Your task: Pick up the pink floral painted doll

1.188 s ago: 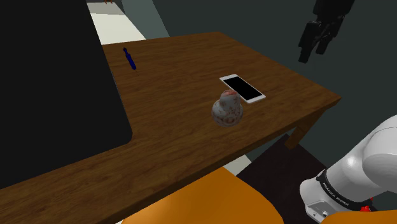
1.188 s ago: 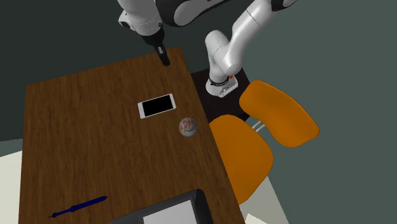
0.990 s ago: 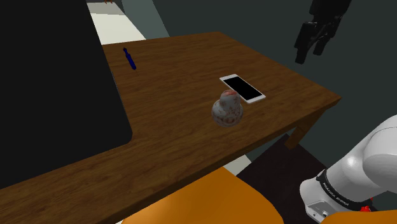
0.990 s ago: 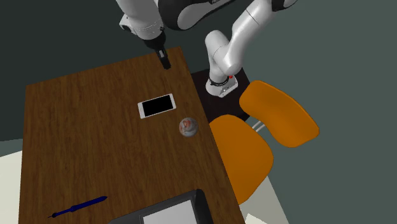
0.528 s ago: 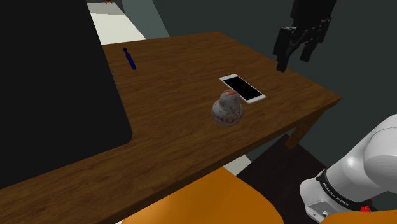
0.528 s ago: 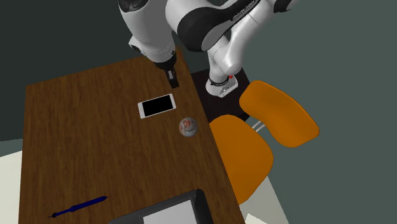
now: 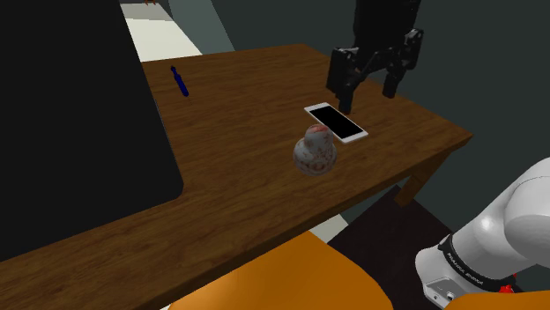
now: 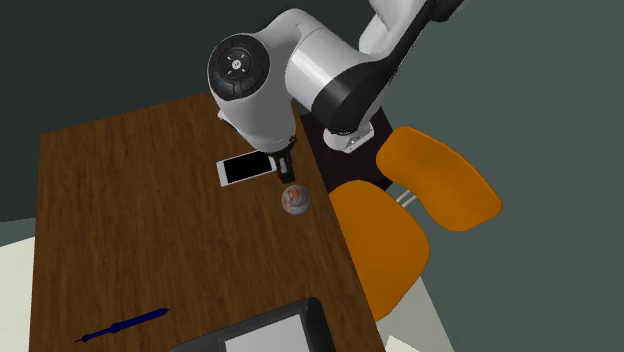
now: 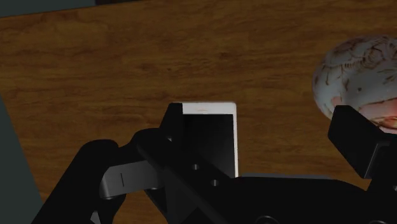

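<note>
Sitting on the wooden table (image 7: pixel 229 97) near its edge, the pale pink-patterned doll (image 7: pixel 315 151) is ungrasped, the phone (image 7: pixel 336 121) lies just beside it, and above the phone hovers the gripper (image 7: pixel 364 95), fingers spread wide and empty, so aligning, closing and lifting seem left.

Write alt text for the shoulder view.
An open black gripper hangs above a white-edged phone on a wooden table, with a round whitish, red-patterned doll standing untouched beside the phone. A blue pen lies farther back; an orange chair sits at the near edge.
</note>
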Tool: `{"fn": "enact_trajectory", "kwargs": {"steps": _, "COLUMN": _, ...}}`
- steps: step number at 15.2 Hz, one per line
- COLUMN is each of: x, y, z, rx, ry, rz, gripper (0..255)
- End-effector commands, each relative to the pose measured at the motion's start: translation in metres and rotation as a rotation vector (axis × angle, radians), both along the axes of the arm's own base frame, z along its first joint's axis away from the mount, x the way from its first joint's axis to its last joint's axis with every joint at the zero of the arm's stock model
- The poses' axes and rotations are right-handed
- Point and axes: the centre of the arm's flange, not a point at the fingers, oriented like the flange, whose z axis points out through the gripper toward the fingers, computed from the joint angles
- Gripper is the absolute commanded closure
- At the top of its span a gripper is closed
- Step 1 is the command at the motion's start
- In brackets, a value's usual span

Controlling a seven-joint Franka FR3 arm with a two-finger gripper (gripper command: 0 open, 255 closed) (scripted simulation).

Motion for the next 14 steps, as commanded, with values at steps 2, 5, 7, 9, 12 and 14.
{"fn": "enact_trajectory", "kwargs": {"steps": 2, "x": 0.007, "y": 0.040, "z": -0.003, "rx": -0.016, "ry": -0.004, "rz": -0.035, "gripper": 0}}
{"fn": "enact_trajectory", "kwargs": {"steps": 5, "x": 0.015, "y": 0.080, "z": -0.006, "rx": -0.033, "ry": -0.009, "rz": -0.068, "gripper": 0}}
{"fn": "enact_trajectory", "kwargs": {"steps": 7, "x": 0.019, "y": 0.097, "z": -0.008, "rx": -0.040, "ry": -0.011, "rz": -0.082, "gripper": 0}}
{"fn": "enact_trajectory", "kwargs": {"steps": 9, "x": 0.019, "y": 0.097, "z": -0.019, "rx": -0.040, "ry": -0.011, "rz": -0.082, "gripper": 0}}
{"fn": "enact_trajectory", "kwargs": {"steps": 12, "x": 0.019, "y": 0.097, "z": -0.034, "rx": -0.040, "ry": -0.011, "rz": -0.082, "gripper": 0}}
{"fn": "enact_trajectory", "kwargs": {"steps": 14, "x": 0.019, "y": 0.097, "z": -0.048, "rx": -0.040, "ry": -0.011, "rz": -0.082, "gripper": 0}}
